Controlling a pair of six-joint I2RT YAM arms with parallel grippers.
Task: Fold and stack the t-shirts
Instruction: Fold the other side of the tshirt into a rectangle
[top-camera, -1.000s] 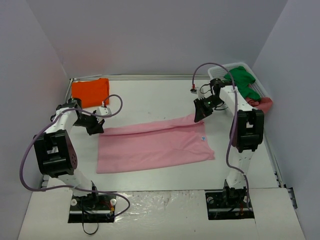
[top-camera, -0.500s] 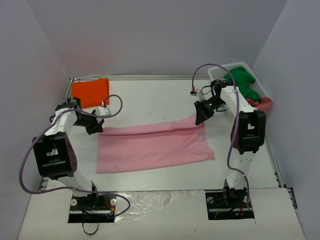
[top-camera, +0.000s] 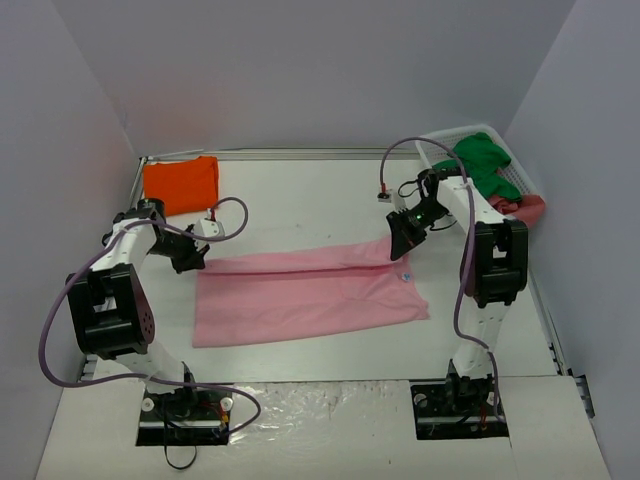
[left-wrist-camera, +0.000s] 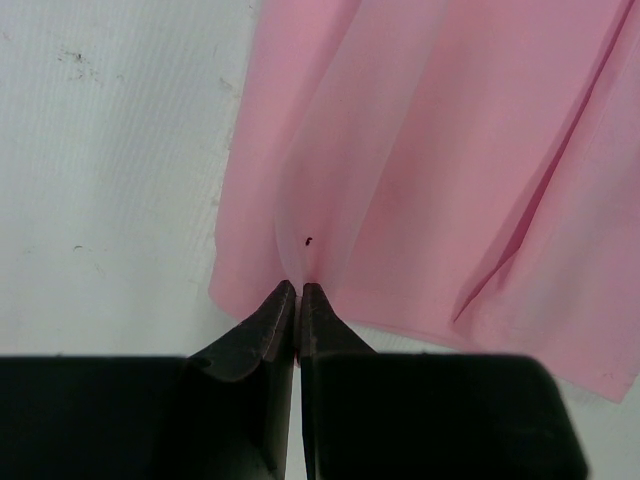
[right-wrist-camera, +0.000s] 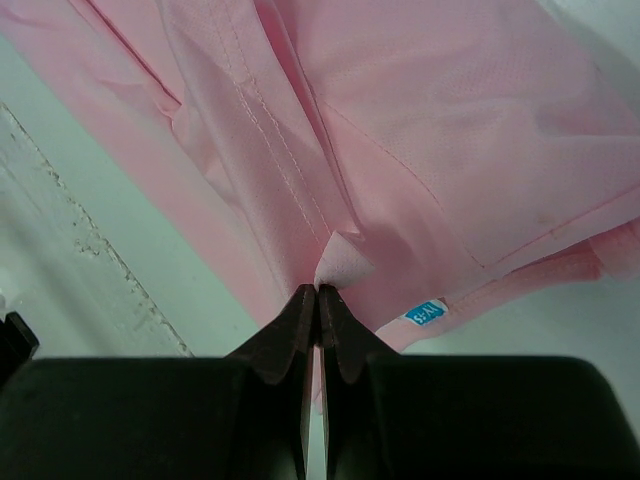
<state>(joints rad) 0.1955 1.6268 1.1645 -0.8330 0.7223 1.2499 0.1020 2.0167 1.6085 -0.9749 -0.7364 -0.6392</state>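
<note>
The light pink t-shirt (top-camera: 305, 292) lies stretched across the middle of the table, its far edge folded over toward me. My left gripper (top-camera: 197, 262) is shut on the far left corner of the pink cloth (left-wrist-camera: 420, 150); the fabric puckers into its tips (left-wrist-camera: 298, 290). At the far right corner my right gripper (top-camera: 398, 247) is shut on a pinched fold of the same shirt (right-wrist-camera: 400, 130), the tips (right-wrist-camera: 318, 292) close to a small blue size tag (right-wrist-camera: 427, 313). A folded orange t-shirt (top-camera: 180, 184) rests in the far left corner.
A white slatted basket (top-camera: 515, 178) stands at the far right with green cloth (top-camera: 482, 158) and a reddish cloth (top-camera: 527, 208) hanging from it. Purple cables loop off both arms. Grey walls close in the table on three sides.
The right gripper has drawn the shirt's far edge slightly toward me, moving down and a little right. The fold over the shirt has widened. Both grips stay shut.
</note>
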